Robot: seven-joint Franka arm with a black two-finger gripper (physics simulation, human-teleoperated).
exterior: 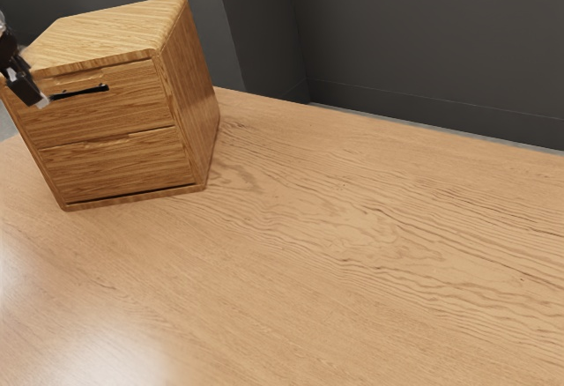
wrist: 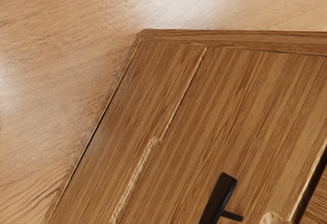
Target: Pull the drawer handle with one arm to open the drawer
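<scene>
Exterior view: cabinet [exterior: 189,95], two drawers, at table [exterior: 352,254] far corner, exterior view's left. Top drawer [exterior: 110,113] has black handle [exterior: 79,92] near upper edge; whether pulled out: cannot tell. Gripper [exterior: 22,82] just beside handle's end at cabinet's front edge; released or clenched: cannot tell. Wrist view: handle [wrist: 219,203] under hand, on drawer [wrist: 245,132] front.

One wooden cabinet [exterior: 132,42] stands on one wooden table [exterior: 352,254], toward ten o'clock in the exterior view. Its face carries two drawer fronts: one upper drawer [exterior: 115,115] and, at six o'clock from it, one lower drawer [exterior: 119,164]. One black handle [exterior: 79,92] can be counted, on the upper front. One gripper [exterior: 19,77] sits at nine o'clock of that handle. The wrist view likewise counts two fronts and one black handle [wrist: 222,198].
</scene>
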